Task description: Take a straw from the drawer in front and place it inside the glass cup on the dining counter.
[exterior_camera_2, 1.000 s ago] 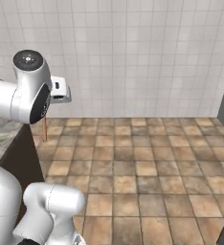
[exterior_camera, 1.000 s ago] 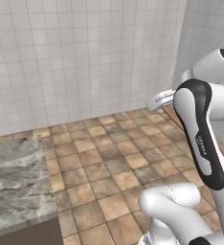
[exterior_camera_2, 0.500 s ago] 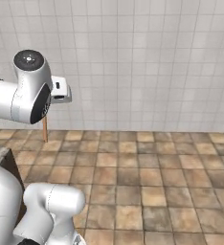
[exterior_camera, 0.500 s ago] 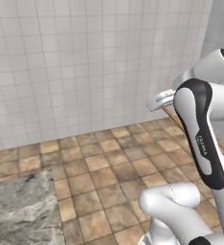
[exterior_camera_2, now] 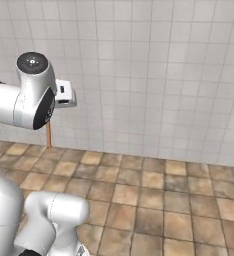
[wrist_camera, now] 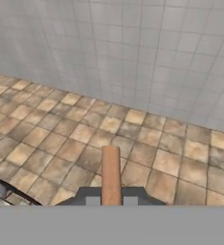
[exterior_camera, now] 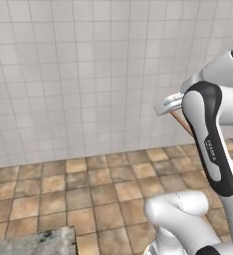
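**Straw held in shut gripper, facing tiled wall**

Since the earlier frames the whole scene has slid across both base views: the marbled counter (exterior_camera: 34,243), large at lower left a second ago, is now a sliver at the bottom edge of the left base view, and the wall corner has left the frame. That is the camera turning with the base. Relative to the arm, the gripper and its load look unchanged.

Straw (wrist_camera: 111,174): in the hand view it rises from between the two dark finger tips (wrist_camera: 92,200), centred, pointing away from the hand over the brown floor tiles (wrist_camera: 47,129). In the right base view it hangs as a thin orange-tan stick (exterior_camera_2: 48,135) below the gripper (exterior_camera_2: 50,117), nearly vertical. In the left base view a short slanted length (exterior_camera: 180,122) shows beside the forearm.

Gripper: jaws closed onto the straw, one tip on each side, touching it.

Hidden or unclear: the straw's held end is cut off by the bottom of the hand view. In both base views the arm covers the fingers, so the contact itself cannot be made out there. White wall tiles (exterior_camera_2: 164,75) lie behind.
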